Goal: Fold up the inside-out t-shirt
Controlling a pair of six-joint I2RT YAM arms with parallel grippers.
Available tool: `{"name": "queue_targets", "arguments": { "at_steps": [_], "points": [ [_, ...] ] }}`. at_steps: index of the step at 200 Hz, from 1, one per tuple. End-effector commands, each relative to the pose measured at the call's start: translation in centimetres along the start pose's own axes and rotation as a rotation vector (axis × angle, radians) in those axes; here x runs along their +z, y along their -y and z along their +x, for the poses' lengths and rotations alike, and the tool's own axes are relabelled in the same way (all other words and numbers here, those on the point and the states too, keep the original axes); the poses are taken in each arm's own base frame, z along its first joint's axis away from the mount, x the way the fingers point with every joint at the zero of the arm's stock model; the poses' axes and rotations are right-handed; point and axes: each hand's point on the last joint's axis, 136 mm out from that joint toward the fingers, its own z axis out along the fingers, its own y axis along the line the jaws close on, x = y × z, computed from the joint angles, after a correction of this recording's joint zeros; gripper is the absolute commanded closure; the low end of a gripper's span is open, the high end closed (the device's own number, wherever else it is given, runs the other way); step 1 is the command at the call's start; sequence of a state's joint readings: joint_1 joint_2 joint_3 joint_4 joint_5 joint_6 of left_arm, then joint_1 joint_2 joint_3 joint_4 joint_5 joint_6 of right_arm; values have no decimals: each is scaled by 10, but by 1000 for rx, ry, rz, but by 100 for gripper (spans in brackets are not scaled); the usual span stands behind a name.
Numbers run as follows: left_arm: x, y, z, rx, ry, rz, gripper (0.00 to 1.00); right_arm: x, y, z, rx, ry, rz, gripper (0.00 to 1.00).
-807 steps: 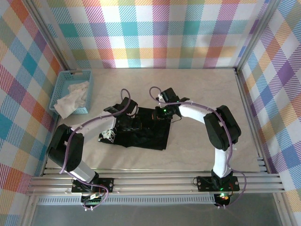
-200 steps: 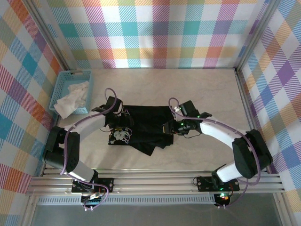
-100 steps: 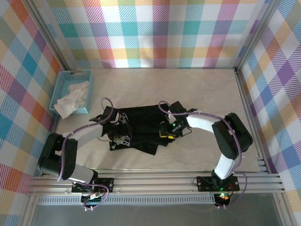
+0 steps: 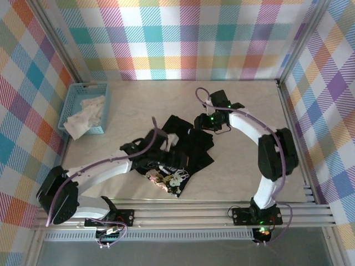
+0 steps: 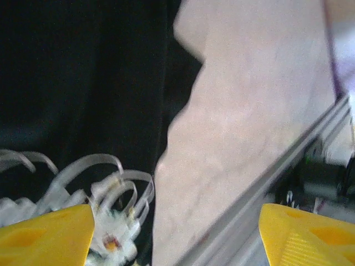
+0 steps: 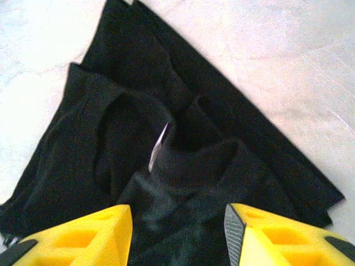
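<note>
top external: large black cotton t-shirt [image 4: 191,145] lies bunched mid-frame on pale tabletop [image 4: 249,100]. no clean fold yet, so flattening and all folds look left. left gripper [image 5: 177,227] fingers spread above shirt. right gripper [image 6: 176,221] fingers spread above fabric, pinching nothing. light-blue plastic basket [image 4: 89,85], upper left, holds crumpled white cloth [image 4: 83,116].

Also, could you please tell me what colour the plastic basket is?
Light blue; the basket shows best in the top external view.
</note>
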State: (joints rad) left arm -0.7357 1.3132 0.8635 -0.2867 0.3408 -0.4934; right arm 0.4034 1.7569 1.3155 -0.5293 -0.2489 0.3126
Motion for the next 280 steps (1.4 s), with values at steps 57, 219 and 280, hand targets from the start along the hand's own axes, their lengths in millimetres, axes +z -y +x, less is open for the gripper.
{"name": "queue_targets", "arguments": {
  "at_steps": [57,219,280],
  "points": [
    [32,-141,-115,-176,-5,-287,24,-2,27,74,224,-53,43,34],
    [72,-147,-136,-197,-64,-178,92,42,9,52,281,-51,-108,72],
    [48,-137,-159,-200,2,-115,100,23,-5,39,202,6,-157,100]
  ]
}}
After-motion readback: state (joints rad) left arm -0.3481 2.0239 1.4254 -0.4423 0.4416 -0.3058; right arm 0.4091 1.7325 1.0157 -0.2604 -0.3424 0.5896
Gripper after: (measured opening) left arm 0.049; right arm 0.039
